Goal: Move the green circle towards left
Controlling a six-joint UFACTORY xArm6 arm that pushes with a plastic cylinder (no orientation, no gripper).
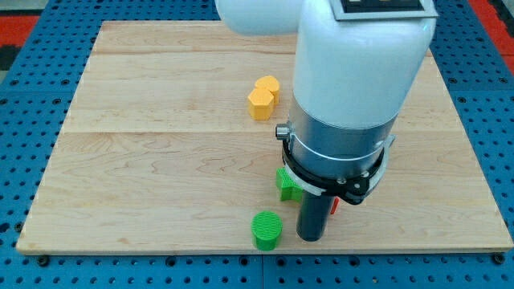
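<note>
The green circle [267, 229] is a short green cylinder near the bottom edge of the wooden board [161, 160], a little left of centre-right. My dark rod comes down just to its right; my tip [311, 238] rests on the board about a block's width from the circle, not clearly touching it. A second green block [287, 184], shape partly hidden by the arm, sits just above and between them. A small red piece [334, 208] peeks out right of the rod.
A yellow hexagon-like block [260, 103] with a second yellow block [268, 85] touching behind it lies toward the view's top centre. The arm's large white and grey body [353, 96] hides the board's right middle. Blue pegboard [32, 96] surrounds the board.
</note>
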